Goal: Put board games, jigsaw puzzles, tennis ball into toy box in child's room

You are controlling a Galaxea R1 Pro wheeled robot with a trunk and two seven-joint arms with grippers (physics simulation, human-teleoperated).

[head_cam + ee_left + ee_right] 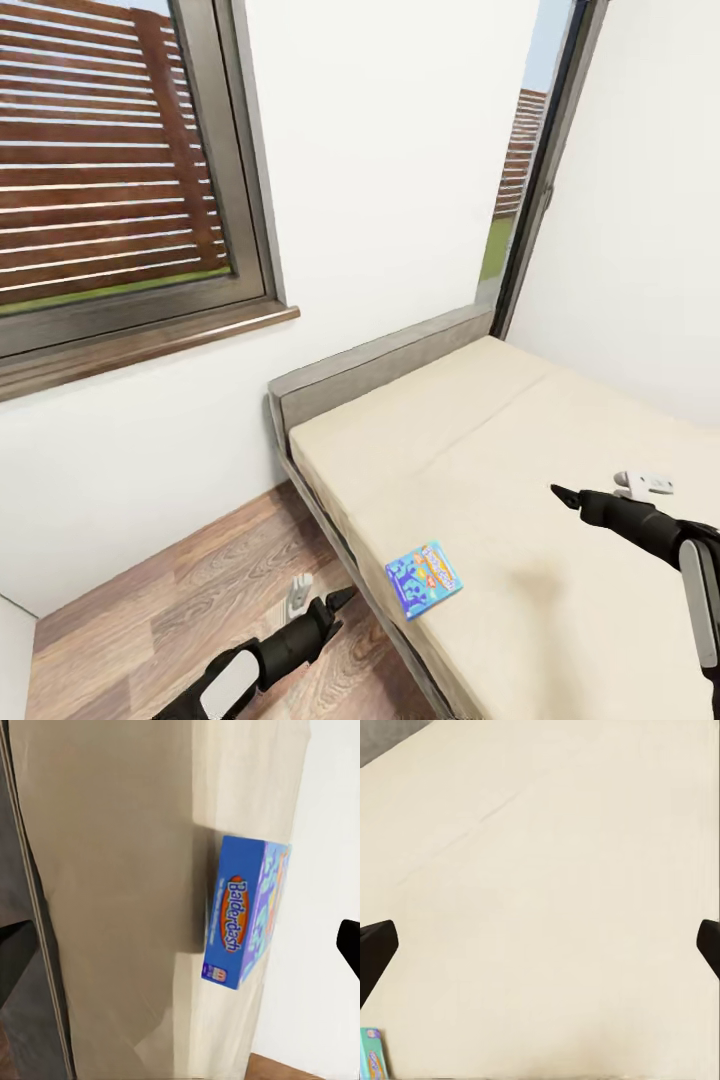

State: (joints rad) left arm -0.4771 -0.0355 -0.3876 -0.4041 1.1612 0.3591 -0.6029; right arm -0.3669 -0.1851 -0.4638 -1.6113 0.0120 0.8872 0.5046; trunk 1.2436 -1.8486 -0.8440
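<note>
I saw one blue board game point(424, 579) | flat card box, cover lettered "Balderdash" | lying face up near the beige bed point(520, 470) mattress's floor-side edge

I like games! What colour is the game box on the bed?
The board game is blue with lighter turquoise patterning, clearest in the left wrist view.

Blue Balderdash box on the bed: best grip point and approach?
Likely from the bed's floor side, jaws spanning the Balderdash box across its thickness: it lies flat near the bed edge. The left gripper, open beside the mattress, seems better placed.
</note>
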